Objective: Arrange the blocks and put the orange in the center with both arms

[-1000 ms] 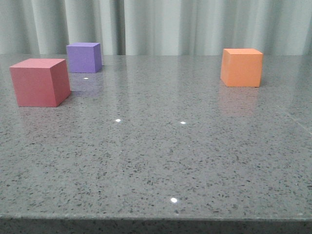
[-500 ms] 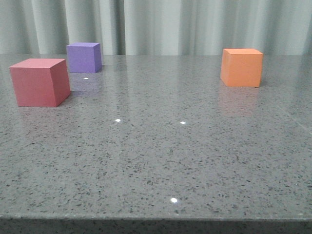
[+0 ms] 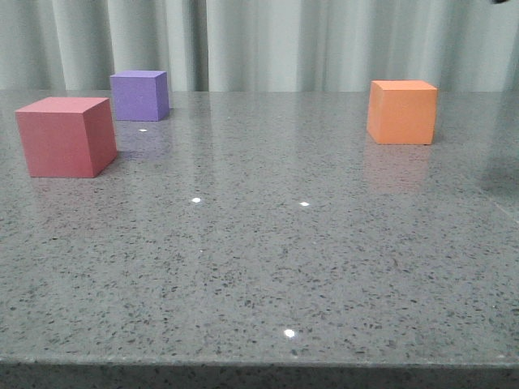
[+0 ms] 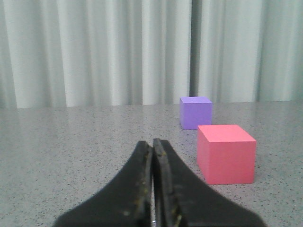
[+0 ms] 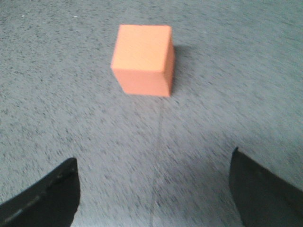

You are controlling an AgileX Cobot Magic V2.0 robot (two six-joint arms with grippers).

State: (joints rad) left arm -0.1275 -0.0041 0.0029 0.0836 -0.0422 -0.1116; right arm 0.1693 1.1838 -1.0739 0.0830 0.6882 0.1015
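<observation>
Right wrist view gives me my nearest read: the right gripper [image 5: 154,189] hangs above the table [image 5: 57,94] with its two dark fingers [image 5: 47,196] spread very wide, nothing between them, and the orange cube [image 5: 143,59] sits ahead of the gap, well clear of both tips. I judge that cube to be light and slightly yielding, a matte foam-like block with crisp edges and flat faces, so I would take it across two opposite vertical sides, about mid-height, with modest squeeze; the dull surface should grip well, though too much force could dent it. The picture is a little smeared, so I cannot judge fine alignment. From the left wrist view, the left gripper [image 4: 152,189] has its black angular fingers pressed together, holding nothing, and just beyond it stands the pinkish-red cube [image 4: 226,153], with the purple cube [image 4: 195,112] farther back, close to it but apart. In the front view the polished, speckled grey stone top shows small light glints; red [image 3: 66,136] and purple [image 3: 139,95] sit at the far left, orange [image 3: 402,112] at the far right, well apart from them, and pale pleated curtains [image 3: 268,40] hang behind. The centre spot is not yet filled.
</observation>
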